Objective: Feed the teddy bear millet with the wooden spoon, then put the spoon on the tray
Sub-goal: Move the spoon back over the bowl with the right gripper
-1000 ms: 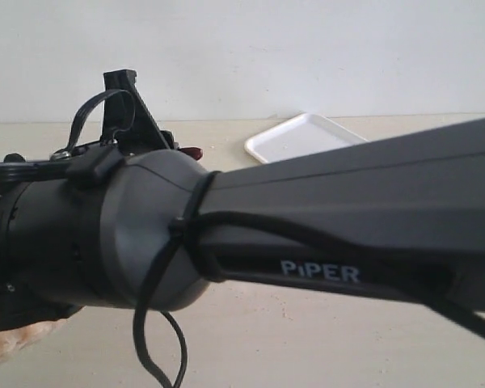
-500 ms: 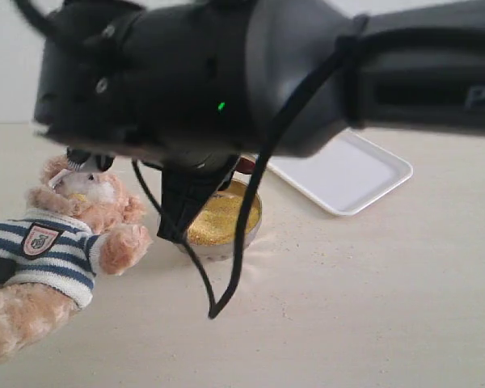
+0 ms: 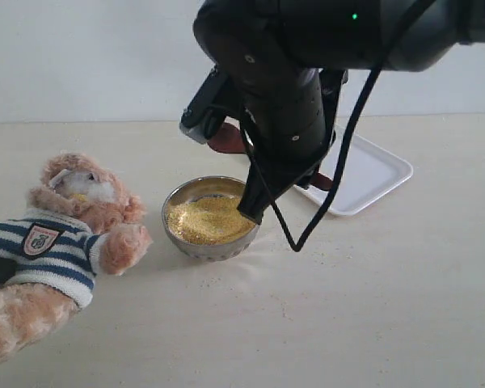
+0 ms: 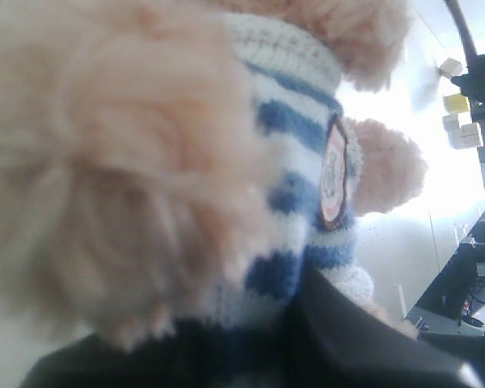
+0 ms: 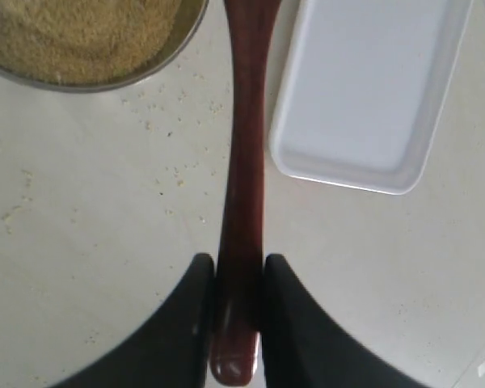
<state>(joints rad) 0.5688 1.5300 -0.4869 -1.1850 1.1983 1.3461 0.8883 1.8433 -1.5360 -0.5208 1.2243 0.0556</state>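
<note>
A: Wooden spoon (image 5: pixel 244 186), position?
B: Clamped at handle in right end effector (image 5: pixel 238 267), raised above bench (image 3: pixel 372 307), beside bowl (image 3: pixel 175 206) of millet (image 3: pixel 208 218) and tray (image 3: pixel 372 174).
A: Left end effector (image 4: pixel 331 339)?
B: Against teddy bear (image 3: pixel 65 242); apart or together, cannot tell.

Exterior view: the right arm's black casing (image 3: pixel 291 97) is covering most of the slim dark reddish-brown wooden spoon (image 5: pixel 244 162), one end of the flat white rectangular tray (image 3: pixel 372 174) and part of the round steel bowl (image 3: pixel 178 204). The right wrist view's edge is cutting off the spoon's oval end, the bowl and the tray. The light-brown plush teddy bear in a striped shirt (image 4: pixel 291 162) is blurring across the left wrist view, its badge unreadable. The left gripper (image 4: pixel 331 343) is showing only as a dark smear, its jaws indistinguishable.
</note>
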